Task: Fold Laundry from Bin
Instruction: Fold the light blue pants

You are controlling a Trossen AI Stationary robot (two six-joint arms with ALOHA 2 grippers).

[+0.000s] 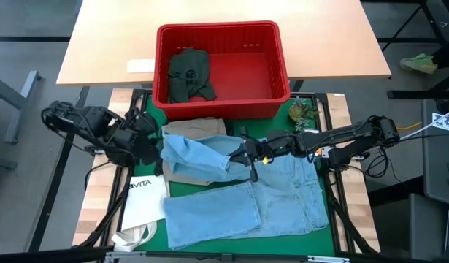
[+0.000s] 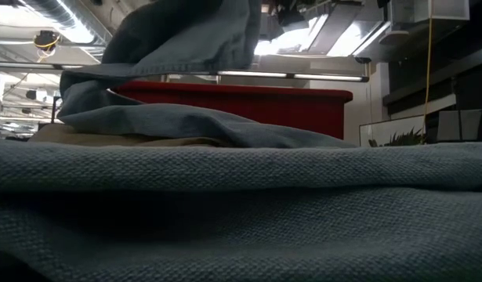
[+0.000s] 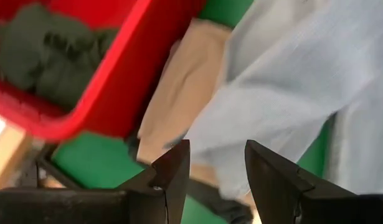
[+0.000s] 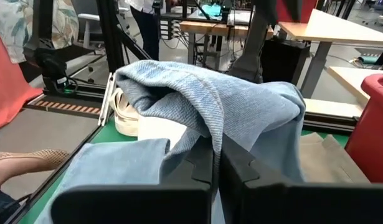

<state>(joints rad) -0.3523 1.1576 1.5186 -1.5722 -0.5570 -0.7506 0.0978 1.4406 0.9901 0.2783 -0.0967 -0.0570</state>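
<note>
A: Quick pass. Where's the laundry?

B: Light blue jeans (image 1: 246, 201) spread flat on the green mat of the bench (image 1: 359, 51), one leg lifted and draped back over the tan trousers (image 1: 195, 131). Dark green piece (image 1: 189, 73) sits in the red bin (image 1: 220, 109), which is at the far side of the mat.

A: Right hand?

B: Right hand (image 1: 252, 155) is over the middle of the jeans, clenched on a bunch of denim. Its wrist view shows the fabric humped up over the pinched fingers (image 4: 200, 165), so it's grasping the lifted leg.

A: Left hand?

B: Left hand (image 1: 152, 146) at the left edge of the mat, just beside the lifted leg's far end. Fingers (image 3: 172, 168) stand partly apart with nothing visible between them, cloth just ahead. Looks released, not gripping.

A: Handling?

B: My read: denim is soft but fairly heavy, so it sags and drapes from one pinch point. Not slippery, not fragile. Seams and hems are thicker, so better holds. I'd take the leg at the hem, one corner per hand, so it stays flat when laid over. A mid-fabric pinch like the right one risks bunching.

A: Other stuff?

B: White VITA tote (image 1: 144, 201) at the near left corner, partly under the jeans.
</note>
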